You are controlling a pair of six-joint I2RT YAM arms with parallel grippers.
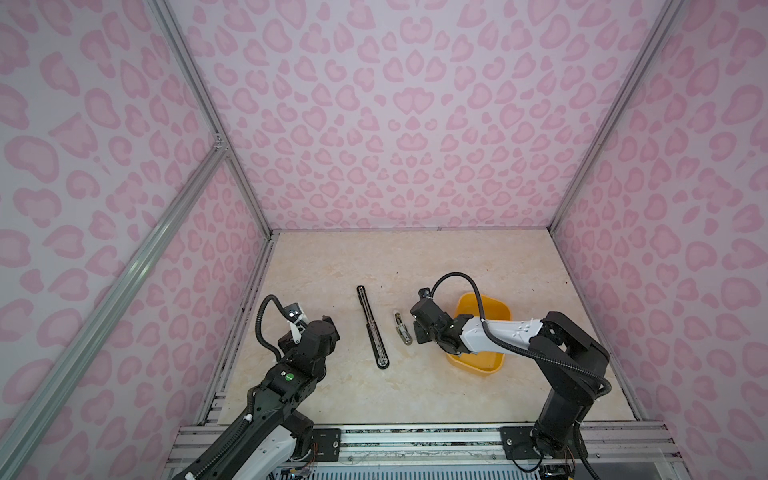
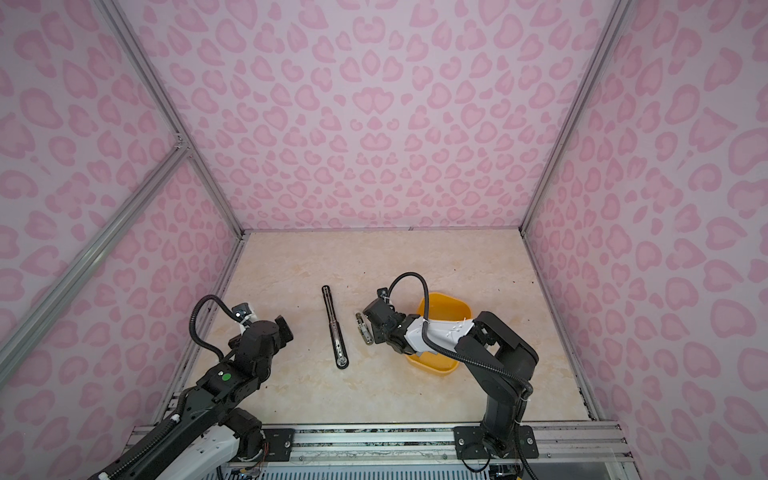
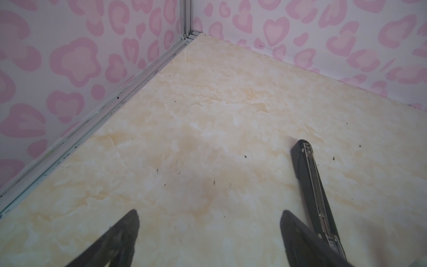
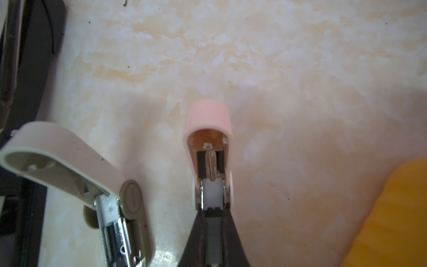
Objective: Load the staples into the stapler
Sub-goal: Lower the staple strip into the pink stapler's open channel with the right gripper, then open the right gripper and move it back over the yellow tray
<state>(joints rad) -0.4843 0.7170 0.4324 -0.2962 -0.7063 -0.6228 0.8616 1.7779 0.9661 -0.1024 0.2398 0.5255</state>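
Note:
In the right wrist view my right gripper (image 4: 213, 211) is shut on a flat grey strip of staples (image 4: 214, 233), gripped between its two dark fingers. The strip's front end sits at the metal channel of a small pink stapler (image 4: 209, 129), which lies open on the table; in both top views the gripper hides it. A small beige stapler (image 4: 92, 175) (image 1: 402, 328) lies open just beside it. The long black stapler (image 1: 372, 328) (image 3: 312, 180) lies opened flat in the middle. My left gripper (image 3: 209, 217) hangs open over bare table, to the left of the black stapler.
A yellow bin (image 1: 482, 307) (image 2: 446, 307) stands on the table under my right forearm; its contents are hidden. Pink patterned walls with metal rails (image 3: 92, 120) close in the marble-look table (image 1: 415, 257) on three sides.

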